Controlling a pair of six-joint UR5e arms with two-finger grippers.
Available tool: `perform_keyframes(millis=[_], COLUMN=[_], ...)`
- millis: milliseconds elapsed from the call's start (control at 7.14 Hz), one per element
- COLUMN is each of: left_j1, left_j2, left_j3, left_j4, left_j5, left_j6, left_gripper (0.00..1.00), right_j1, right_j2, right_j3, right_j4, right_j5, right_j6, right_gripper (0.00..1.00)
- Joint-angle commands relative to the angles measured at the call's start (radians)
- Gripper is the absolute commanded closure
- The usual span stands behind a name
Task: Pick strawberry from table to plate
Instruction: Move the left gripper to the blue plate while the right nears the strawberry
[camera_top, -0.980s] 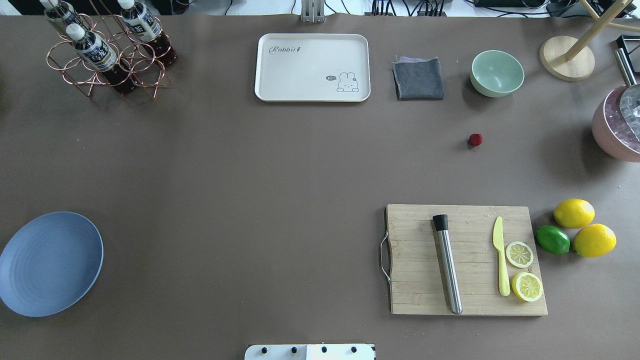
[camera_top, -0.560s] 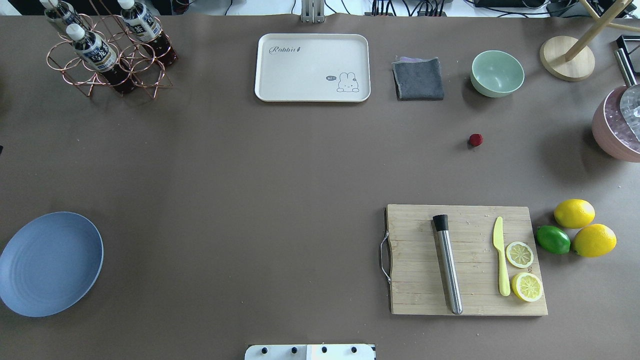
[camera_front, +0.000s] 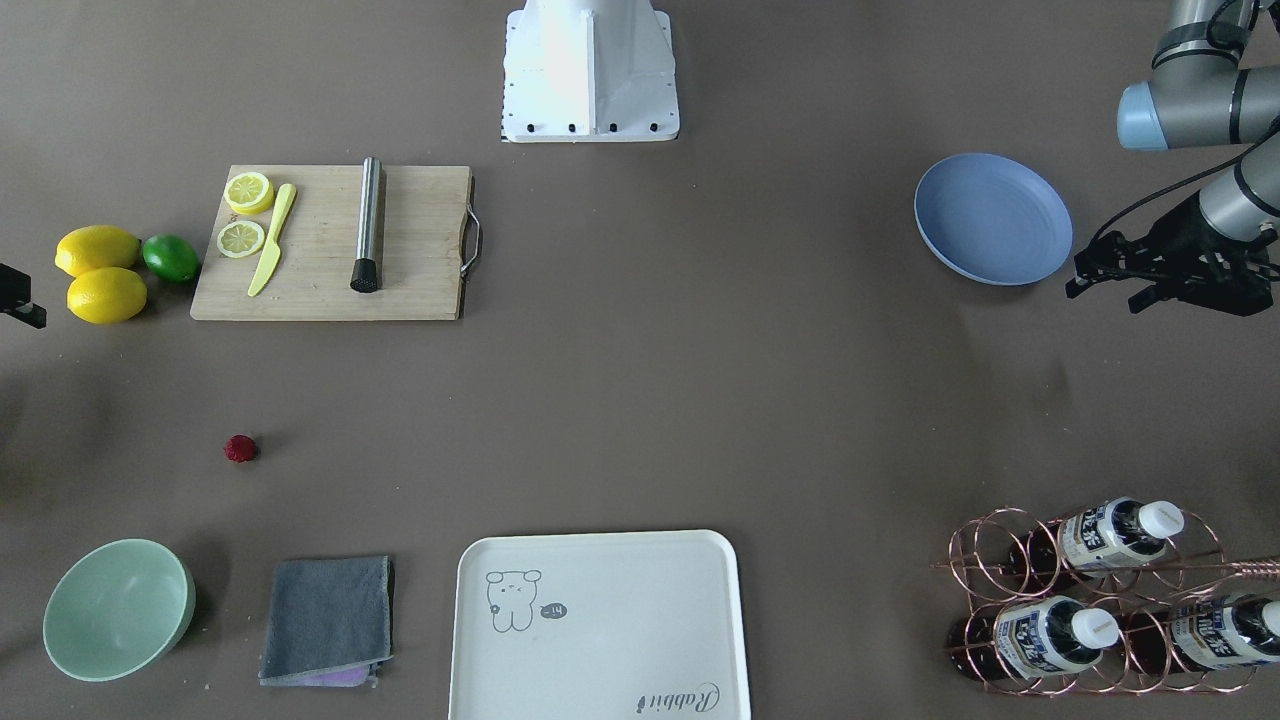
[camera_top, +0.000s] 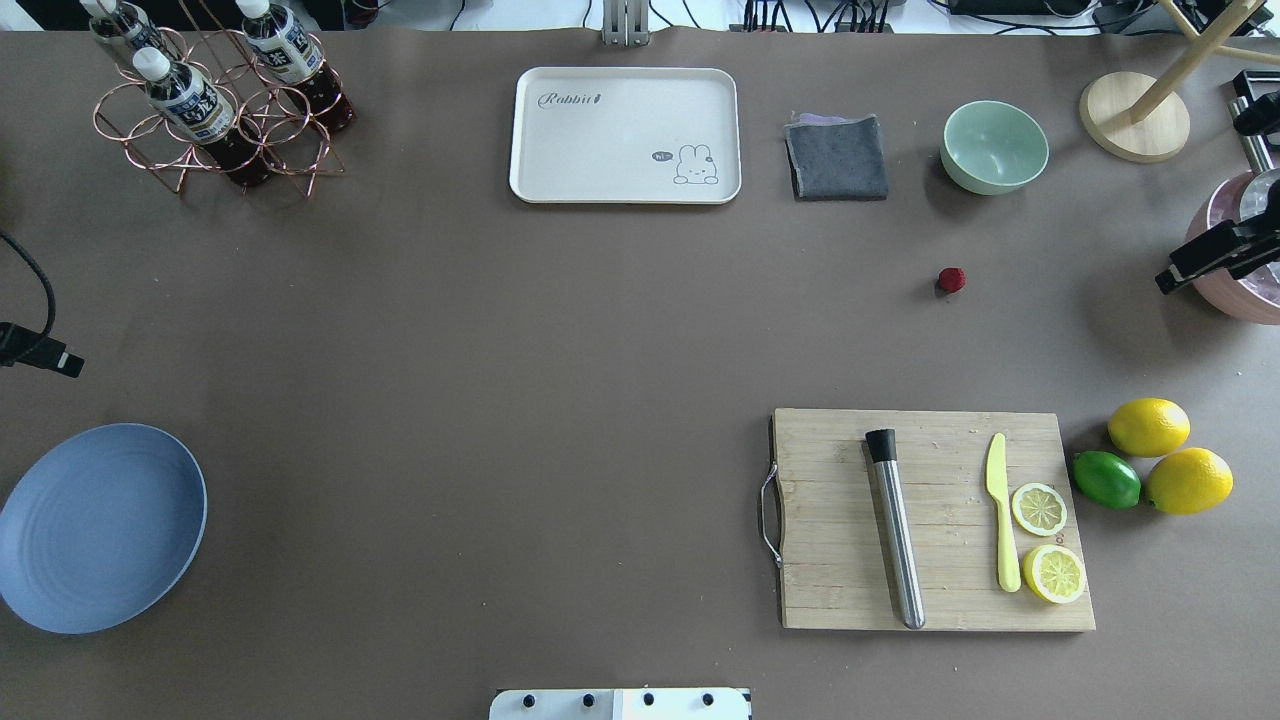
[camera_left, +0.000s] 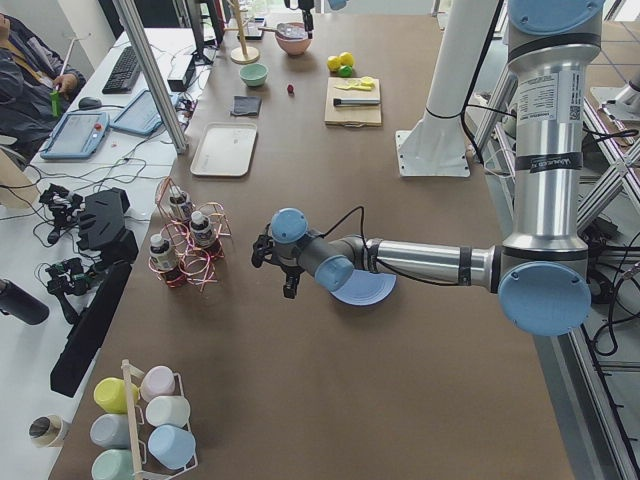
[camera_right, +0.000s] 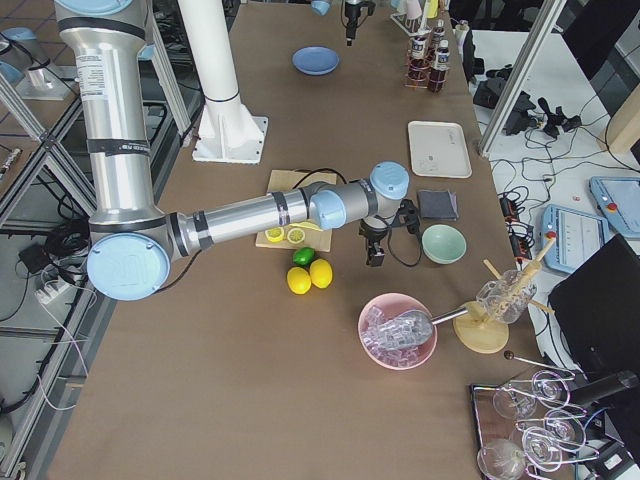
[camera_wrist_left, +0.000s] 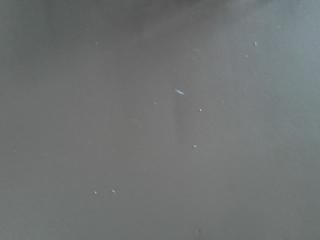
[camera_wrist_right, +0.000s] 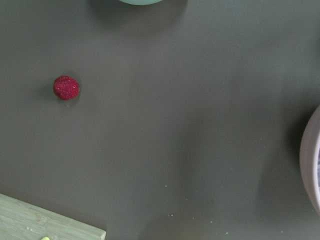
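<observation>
Over the counter (camera_top: 500, 340), where the plate (camera_top: 100, 528) waits at eight o'clock overhead, both arms, absent a second ago, now edge in, the left pincer (camera_front: 1105, 283) at nine o'clock and the right pincer (camera_top: 1202, 200) at three, so we judge the reach just beginning. The front-facing view shows the left spread wide; overhead, the right's dark fingers (camera_top: 1215, 258) stand well apart. The strawberry (camera_top: 951, 280) lies untouched at two o'clock, and the right wrist view catches it, at ten o'clock.
</observation>
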Motion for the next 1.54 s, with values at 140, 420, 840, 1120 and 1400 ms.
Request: perform_keyframes(millis=[140, 420, 840, 1120, 1400], left_j1=[0.068, 0.076, 0.076, 0.096, 0.129], left_j2=[0.047, 0.05, 0.101, 0.102, 0.136], left_j3=[0.131, 0.116, 0.103, 0.092, 0.078], left_j4=[-0.271, -0.296, -0.373, -0.381, -0.381], left_j5=[0.006, 0.003, -0.011, -0.011, 0.017], left_j6=[-0.002, 0.006, 0.007, 0.022, 0.03], left_gripper=[0.13, 0.23, 0.25, 0.31, 0.33], right_j1=[-0.046, -0.044, -0.044, -0.044, -0.044], right_j2=[0.041, 0.04, 0.026, 0.025, 0.026], right_j3=[-0.002, -0.002, 0.007, 0.007, 0.006], right_j4=[0.005, 0.005, 0.005, 0.005, 0.005], right_j5=[-0.009, -0.007, -0.004, -0.001, 0.002], right_j6=[0.031, 0.031, 0.032, 0.032, 0.032], right_gripper=[0.0, 0.0, 0.0, 0.0, 0.0])
